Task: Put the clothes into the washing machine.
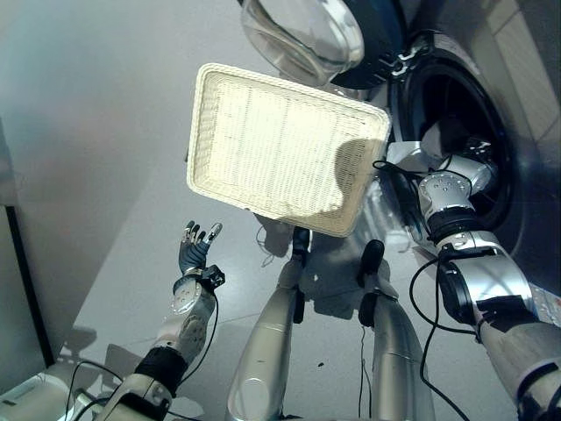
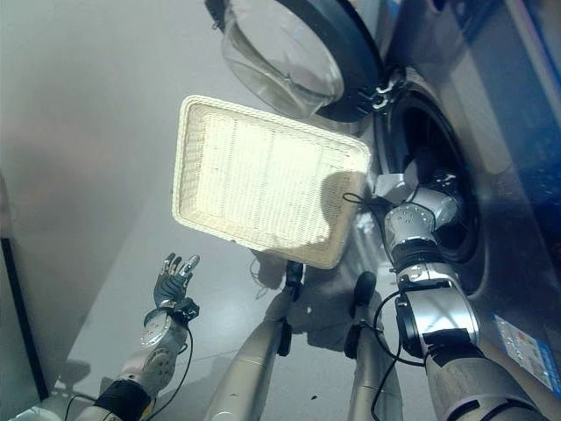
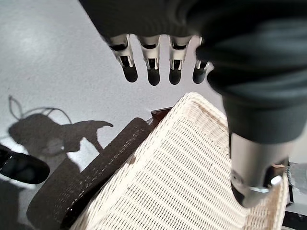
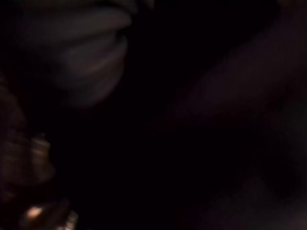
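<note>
The white wicker basket point(image 1: 263, 158) stands in front of me with nothing in it. To its right is the washing machine; its round drum opening point(image 1: 465, 96) is dark and its glass door point(image 1: 302, 35) is swung open above the basket. My right arm point(image 1: 447, 189) reaches into the drum, and the hand is hidden in the dark inside. In the right wrist view a pale folded shape point(image 4: 91, 52) shows faintly; I cannot tell if it is cloth. My left hand point(image 1: 195, 248) hangs open over the floor to the left of the basket, its fingers point(image 3: 153, 62) straight and holding nothing.
The basket point(image 3: 192, 172) rests on a dark brown stand point(image 3: 86, 177). Grey floor point(image 1: 105, 132) spreads to the left of it. The washing machine's grey front point(image 2: 517, 219) takes up the right side.
</note>
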Robot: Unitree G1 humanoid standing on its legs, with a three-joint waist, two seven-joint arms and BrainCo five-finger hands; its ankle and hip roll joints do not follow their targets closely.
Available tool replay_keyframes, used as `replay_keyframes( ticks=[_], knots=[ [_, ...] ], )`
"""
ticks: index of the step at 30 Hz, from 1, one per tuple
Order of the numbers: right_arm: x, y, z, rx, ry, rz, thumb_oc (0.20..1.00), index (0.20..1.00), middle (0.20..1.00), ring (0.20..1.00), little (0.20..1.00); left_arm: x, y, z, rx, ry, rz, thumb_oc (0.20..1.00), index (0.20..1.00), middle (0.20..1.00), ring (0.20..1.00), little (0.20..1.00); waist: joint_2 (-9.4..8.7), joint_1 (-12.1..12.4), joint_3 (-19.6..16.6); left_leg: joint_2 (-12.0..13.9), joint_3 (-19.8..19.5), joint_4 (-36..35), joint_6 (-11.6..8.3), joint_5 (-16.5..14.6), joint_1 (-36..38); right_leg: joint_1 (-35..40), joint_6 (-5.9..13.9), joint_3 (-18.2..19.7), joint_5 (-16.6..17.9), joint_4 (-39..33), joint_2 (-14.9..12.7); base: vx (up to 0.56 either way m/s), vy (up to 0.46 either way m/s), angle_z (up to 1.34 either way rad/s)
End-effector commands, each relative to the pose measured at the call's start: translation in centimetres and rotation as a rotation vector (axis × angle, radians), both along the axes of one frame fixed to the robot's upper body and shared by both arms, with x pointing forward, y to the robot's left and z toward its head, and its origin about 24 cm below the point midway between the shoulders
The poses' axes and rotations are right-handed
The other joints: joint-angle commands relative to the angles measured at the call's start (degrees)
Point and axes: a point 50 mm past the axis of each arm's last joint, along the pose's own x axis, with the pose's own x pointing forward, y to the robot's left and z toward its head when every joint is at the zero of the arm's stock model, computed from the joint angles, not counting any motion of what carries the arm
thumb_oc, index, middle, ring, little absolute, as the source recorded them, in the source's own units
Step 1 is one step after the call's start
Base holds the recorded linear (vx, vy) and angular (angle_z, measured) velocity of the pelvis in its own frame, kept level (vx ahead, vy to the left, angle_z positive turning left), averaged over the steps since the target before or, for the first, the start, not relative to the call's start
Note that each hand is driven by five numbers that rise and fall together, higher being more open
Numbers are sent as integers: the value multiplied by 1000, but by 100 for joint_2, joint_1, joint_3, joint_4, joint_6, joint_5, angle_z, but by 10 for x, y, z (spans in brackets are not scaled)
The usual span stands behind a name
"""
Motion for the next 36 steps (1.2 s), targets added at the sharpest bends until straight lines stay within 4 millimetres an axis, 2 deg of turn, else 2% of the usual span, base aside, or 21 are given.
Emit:
replay_keyframes(
  ticks=[1,2,4,5,7,9,10,12,13,16,18,19,21,26,27,32,34,36],
  knots=[
    [-152,-113,116,1,-409,-776,200,200,200,200,200,-17,16,-19,-39,76,63,1000,1000,1000,1000,1000,196,-732,-117,-420,52,569,13,-523,-107,99,150,12,341,-428,383,65,4,-1],
    [-155,-114,116,23,-402,-786,200,200,200,200,200,-17,16,-19,-40,81,60,1000,1000,1000,1000,1000,196,-742,-117,-411,51,569,8,-513,-125,84,148,25,344,-427,387,65,-1,-5],
    [-158,-117,112,74,-365,-796,438,438,438,438,438,-20,15,-22,-41,94,49,1000,1000,1000,1000,1000,198,-780,-117,-392,54,571,0,-505,-163,47,148,51,346,-425,390,59,8,-10],
    [-146,-118,101,139,-322,-673,1000,1000,1000,1000,1000,-21,14,-25,-43,111,25,1000,1000,1000,1000,1000,213,-813,-117,-374,55,601,-10,-502,-215,-8,136,88,333,-389,403,72,5,-12],
    [-133,-126,83,175,-295,-543,1000,1000,1000,1000,1000,-21,13,-25,-31,115,9,1000,1000,1000,1000,1000,199,-813,-117,-372,75,608,-9,-496,-237,-16,135,92,329,-384,400,51,-24,-9],
    [-94,-136,53,156,-328,-185,1000,1000,1000,1000,1000,-20,11,-25,-21,117,-16,1000,1000,1000,1000,1000,199,-775,-117,-392,61,604,5,-497,-271,-42,141,77,315,-378,369,16,-58,0],
    [-72,-129,46,112,-291,-21,1000,1000,1000,1000,1000,-17,8,-23,-13,114,-41,1000,1000,1000,1000,1000,230,-729,-117,-408,59,589,14,-485,-293,-55,139,62,319,-393,359,-14,-61,3],
    [-45,-110,40,55,-244,184,1000,1000,1000,1000,1000,-14,2,-19,-8,110,-59,1000,1000,1000,1000,1000,268,-687,-117,-424,23,549,31,-443,-346,-91,129,50,337,-416,355,-1,-34,5],
    [-31,-98,35,2,-221,296,1000,1000,1000,1000,1000,-13,-1,-19,0,114,-72,1000,1000,1000,1000,1000,300,-665,-117,-427,14,536,31,-500,-300,-52,131,54,227,-360,358,0,0,0],
    [-8,-70,23,-104,-211,495,1000,1000,1000,1000,1000,-9,-4,-17,-3,117,-79,1000,1000,1000,1000,1000,344,-662,-117,-430,11,503,30,-397,-379,-129,81,42,222,-296,402,-19,10,-14],
    [3,-50,7,-200,-130,581,1000,1000,1000,1000,1000,-8,-8,-21,-1,129,-79,1000,1000,1000,1000,1000,340,-666,-117,-441,17,508,37,-412,-361,-111,64,20,142,-226,414,-10,-12,-12],
    [4,-49,7,-205,-128,583,1000,1000,1000,1000,1000,-8,-8,-21,-2,129,-78,1000,1000,1000,1000,1000,339,-666,-117,-439,18,505,36,-397,-375,-122,61,18,158,-233,418,-25,-19,-10],
    [10,-37,-2,-328,-15,629,1000,1000,1000,1000,1000,-9,-11,-28,-4,145,-77,1000,1000,1000,1000,1000,315,-662,-117,-440,29,505,31,-461,-328,-89,70,-3,84,-197,428,-9,-19,-11],
    [15,-27,-3,-495,114,639,1000,1000,1000,1000,1000,-10,-15,-34,-9,155,-65,1000,1000,1000,1000,1000,286,-658,-117,-423,43,439,36,-376,-384,-140,66,-19,193,-272,471,-57,7,-1],
    [16,-22,-9,-551,144,653,1000,1000,1000,1000,1000,-12,-14,-39,-11,165,-56,1000,1000,1000,1000,1000,255,-676,-117,-414,45,417,36,-428,-328,-90,76,3,140,-271,495,-59,15,7],
    [19,-7,-30,-571,151,707,1000,1000,1000,1000,1000,-14,-13,-46,-20,179,-31,1000,1000,1000,1000,1000,185,-730,-117,-413,60,389,48,-379,-336,-91,82,37,272,-377,550,-57,27,3],
    [16,7,-67,-502,137,771,1000,1000,1000,1000,1000,-20,-11,-57,-25,204,-7,1000,1000,1000,1000,1000,105,-795,-117,-398,81,382,53,-416,-261,-16,96,59,293,-431,552,-61,55,-2],
    [12,14,-87,-476,154,797,1000,1000,1000,1000,1000,-21,-10,-60,-30,213,5,1000,1000,1000,1000,1000,67,-830,-117,-391,101,360,63,-409,-243,-1,99,71,338,-479,562,-66,48,-2]
  ],
)
